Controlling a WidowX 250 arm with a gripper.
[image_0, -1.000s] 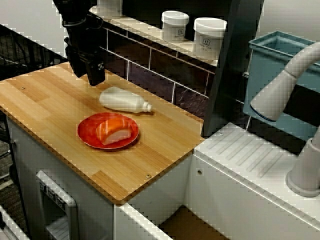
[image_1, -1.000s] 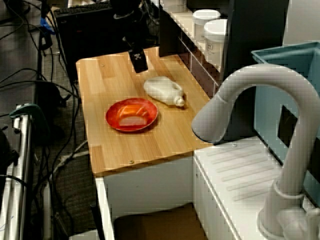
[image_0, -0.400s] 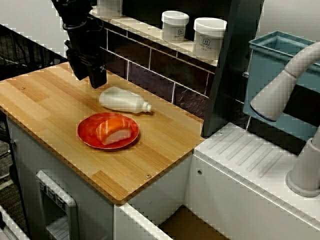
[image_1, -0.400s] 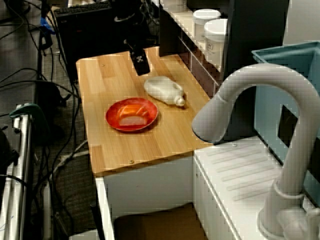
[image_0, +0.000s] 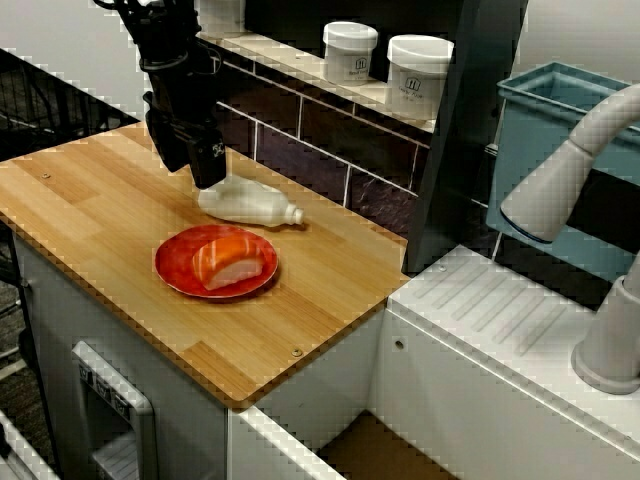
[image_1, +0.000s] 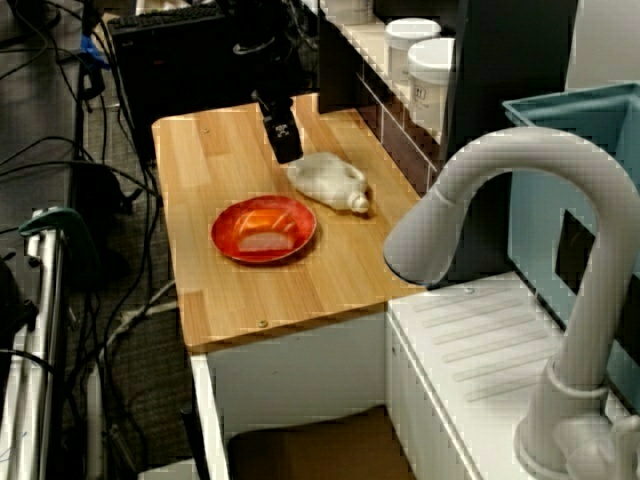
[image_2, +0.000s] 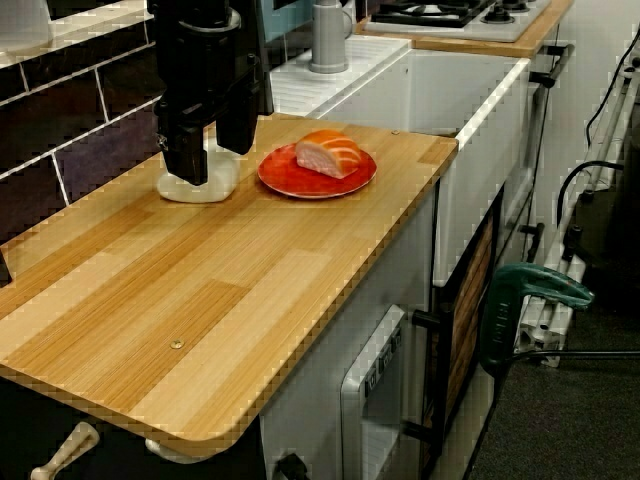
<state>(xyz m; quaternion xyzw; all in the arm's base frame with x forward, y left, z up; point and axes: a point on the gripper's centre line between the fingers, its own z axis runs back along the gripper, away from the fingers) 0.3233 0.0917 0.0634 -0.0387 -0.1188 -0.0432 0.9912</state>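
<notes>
Jaws apart, the black gripper (image_2: 212, 165) hangs over the thick end of a white bottle (image_0: 250, 203) lying on its side, left of centre in the view facing the tiled wall. We see nothing clamped in it; whether a finger touches the bottle, we cannot tell. Just below in frame, a red plate (image_0: 165, 264) bearing a salmon piece (image_0: 232, 258) rests on the wooden counter (image_0: 90, 200).
</notes>
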